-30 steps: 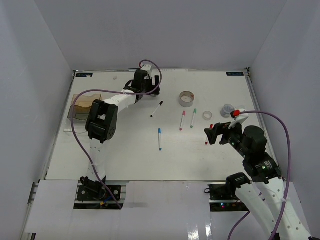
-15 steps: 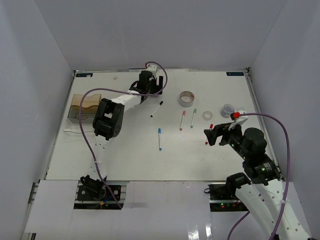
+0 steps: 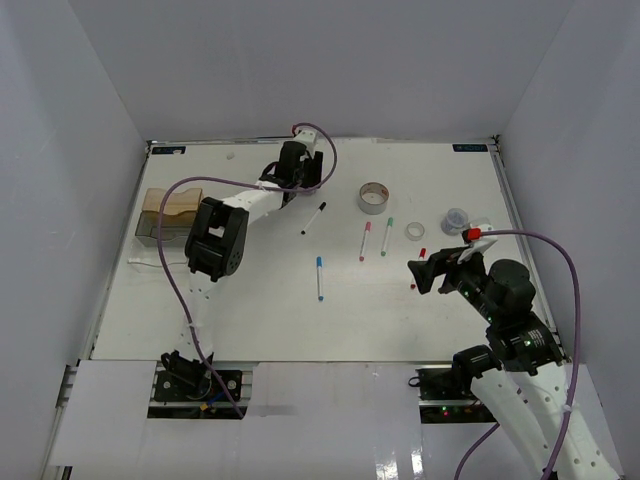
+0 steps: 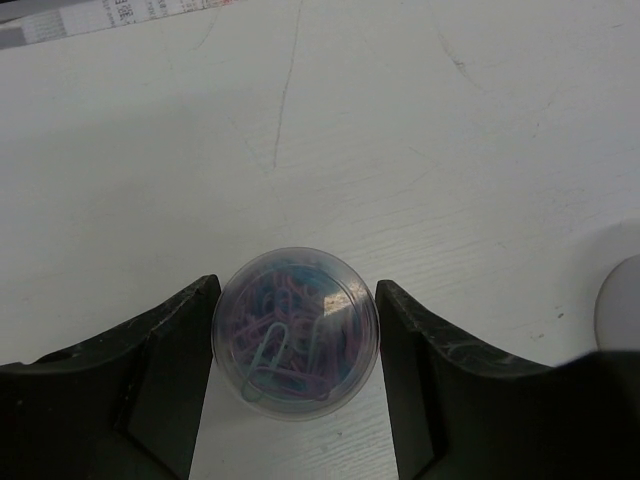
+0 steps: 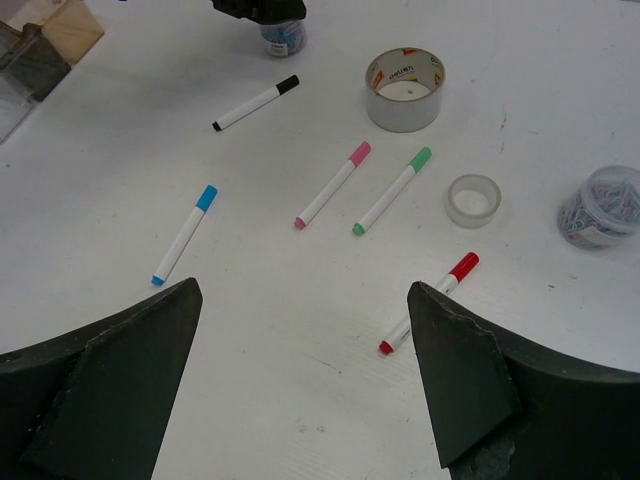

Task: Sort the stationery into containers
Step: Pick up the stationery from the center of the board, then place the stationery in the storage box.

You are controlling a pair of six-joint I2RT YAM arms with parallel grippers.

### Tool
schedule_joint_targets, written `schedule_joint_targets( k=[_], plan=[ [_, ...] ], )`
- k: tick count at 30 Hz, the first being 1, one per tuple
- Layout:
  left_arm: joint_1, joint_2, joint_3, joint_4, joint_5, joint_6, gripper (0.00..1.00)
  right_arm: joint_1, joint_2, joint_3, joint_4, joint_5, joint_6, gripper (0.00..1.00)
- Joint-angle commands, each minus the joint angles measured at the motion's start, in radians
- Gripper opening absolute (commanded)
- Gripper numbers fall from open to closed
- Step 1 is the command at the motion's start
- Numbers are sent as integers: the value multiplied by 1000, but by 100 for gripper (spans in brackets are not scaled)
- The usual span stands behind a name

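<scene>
My left gripper [image 4: 297, 292]: jaws pinching jar [image 4: 295, 340] by its sides, far centre, box [image 3: 165, 212] well off left. Round slick wall, so it might squirt out or roll when I lift. Right gripper [image 5: 303, 290] spread, empty.

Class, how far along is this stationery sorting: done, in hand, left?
Done: nothing shows in the amber box. In hand: left gripper closed on one clip jar. Left: black marker, blue marker, pink marker, green marker, red marker, large tape, small tape, second jar, on the table.
</scene>
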Motion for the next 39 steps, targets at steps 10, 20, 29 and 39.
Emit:
schedule_joint_targets(
  k=[10, 20, 29, 39],
  plan=[
    [71, -447, -293, -95, -226, -80, 48, 12, -35, 6, 46, -54, -15, 90],
    [368, -723, -485, -175, -279, -182, 51, 26, -67, -1, 49, -81, -8, 90],
    [571, -694, -566, -72, -231, -225, 51, 49, -110, -23, 49, -61, -12, 90],
    [637, -576, -517, 6, -233, -216, 53, 61, -136, -43, 55, -28, -25, 90]
  ],
)
